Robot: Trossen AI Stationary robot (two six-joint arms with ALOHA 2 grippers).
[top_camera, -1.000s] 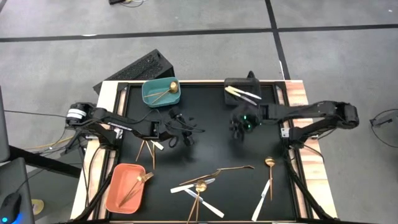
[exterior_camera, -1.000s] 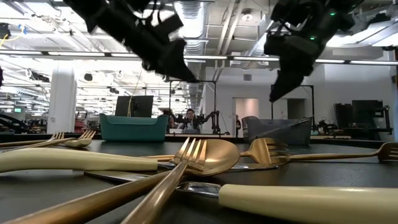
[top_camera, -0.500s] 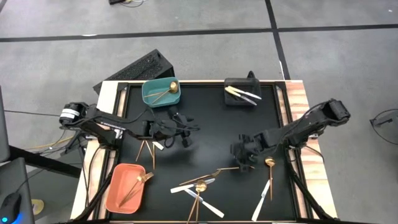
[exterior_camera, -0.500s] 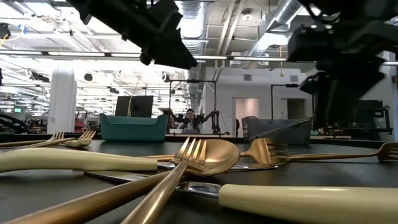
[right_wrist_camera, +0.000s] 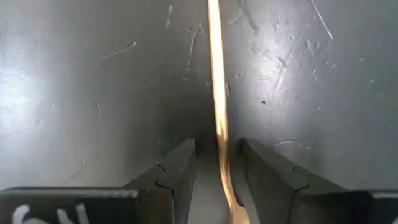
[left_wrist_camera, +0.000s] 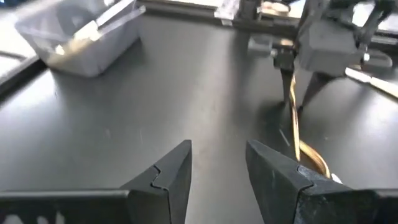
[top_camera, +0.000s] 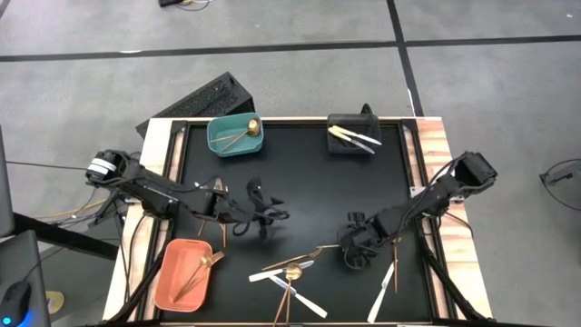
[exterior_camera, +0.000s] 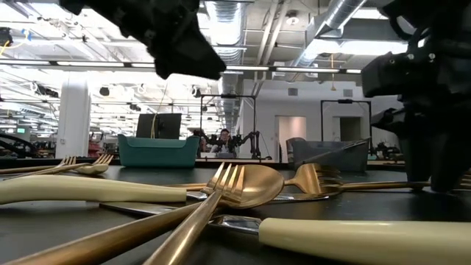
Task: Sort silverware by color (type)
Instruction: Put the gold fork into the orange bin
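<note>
A gold fork point(top_camera: 323, 248) lies flat on the black table mat, just far of the pile of silverware point(top_camera: 290, 275). My right gripper point(right_wrist_camera: 217, 149) points down over the fork's handle point(right_wrist_camera: 216, 93). Its open fingers stand on either side of the handle without touching it; it also shows in the high view point(top_camera: 355, 247). My left gripper point(top_camera: 262, 218) hangs open and empty above the mat at centre left, and its wrist view point(left_wrist_camera: 217, 152) looks toward the right gripper. Two gold forks point(top_camera: 216, 221) lie under the left arm.
The teal bin point(top_camera: 221, 142) at the far left holds a gold spoon. The black bin point(top_camera: 344, 123) at the far right holds white-handled knives. The salmon bin point(top_camera: 172, 283) at the near left holds a gold fork. A white knife point(top_camera: 386, 281) lies near the right arm.
My right gripper has swung from beside the black bin toward the table's near edge and come down over the gold fork's handle, tipping to point more steeply down. My left gripper has drifted toward the near edge, staying above the mat. No silverware has moved.
</note>
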